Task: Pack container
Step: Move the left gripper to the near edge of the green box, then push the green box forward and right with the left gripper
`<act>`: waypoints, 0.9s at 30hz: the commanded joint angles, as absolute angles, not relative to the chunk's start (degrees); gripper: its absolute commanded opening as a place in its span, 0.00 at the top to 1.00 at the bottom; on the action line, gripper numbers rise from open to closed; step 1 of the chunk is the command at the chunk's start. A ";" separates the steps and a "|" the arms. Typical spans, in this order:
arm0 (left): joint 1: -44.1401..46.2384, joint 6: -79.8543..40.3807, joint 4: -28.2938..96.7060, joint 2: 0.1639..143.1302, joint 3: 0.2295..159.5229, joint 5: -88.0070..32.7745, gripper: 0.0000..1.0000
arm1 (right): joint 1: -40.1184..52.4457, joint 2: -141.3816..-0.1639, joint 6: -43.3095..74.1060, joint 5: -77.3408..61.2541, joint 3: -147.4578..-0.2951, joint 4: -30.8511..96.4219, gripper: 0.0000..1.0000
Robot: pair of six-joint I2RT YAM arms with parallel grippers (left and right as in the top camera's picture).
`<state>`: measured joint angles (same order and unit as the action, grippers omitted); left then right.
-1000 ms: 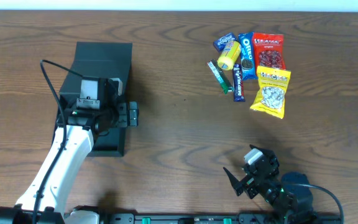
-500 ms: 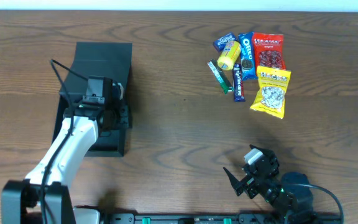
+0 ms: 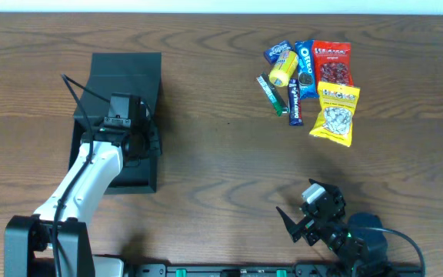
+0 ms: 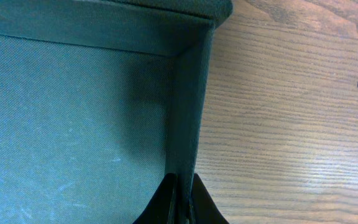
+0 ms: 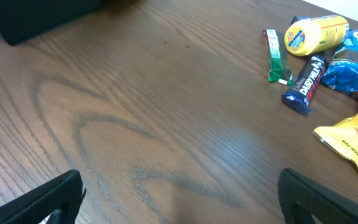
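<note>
The container (image 3: 125, 77) is a dark teal-black box lying open at the left of the table. My left gripper (image 3: 149, 143) is at the box's right wall and is shut on it. In the left wrist view the two black fingers (image 4: 166, 202) pinch that thin wall (image 4: 188, 112), one inside the box and one outside, with the teal inner floor (image 4: 73, 124) to the left. My right gripper (image 3: 302, 219) stands open near the front edge, well away from the box. Its jaws are wide apart over bare wood (image 5: 182, 199).
Snack packets lie in a cluster at the back right: a yellow bag (image 3: 334, 114), a red bag (image 3: 333, 63), a blue Oreo pack (image 3: 306, 68), a yellow tube (image 3: 283, 68), a green stick (image 3: 268, 92) and a dark blue bar (image 3: 294, 111). The table's far edge runs just behind them.
My left gripper has gone from open to shut, clamping the container's right wall. The box is still in nearly the same place. The right arm has not moved.
</note>
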<state>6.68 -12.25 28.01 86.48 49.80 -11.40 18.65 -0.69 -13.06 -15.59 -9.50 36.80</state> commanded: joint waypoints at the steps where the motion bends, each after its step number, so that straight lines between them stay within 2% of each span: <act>1: 6.81 -16.97 27.99 86.72 50.11 -12.14 0.94 | 19.05 -0.32 -13.78 -15.66 -9.30 36.82 0.01; 8: 9.69 -17.74 27.75 86.72 53.74 -10.92 0.94 | 19.05 -0.32 -13.78 -15.64 -9.30 36.82 0.01; 19: 17.54 -27.68 20.10 87.18 59.22 -8.99 0.94 | 19.05 -0.32 -13.78 -15.64 -9.30 36.82 0.01; 27: 20.25 -31.16 17.26 93.54 61.06 -12.01 0.94 | 19.05 -0.32 -13.78 -15.64 -9.30 36.82 0.01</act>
<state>19.20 -28.45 17.54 91.00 58.37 -10.55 18.65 -0.69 -13.06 -15.59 -9.52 36.80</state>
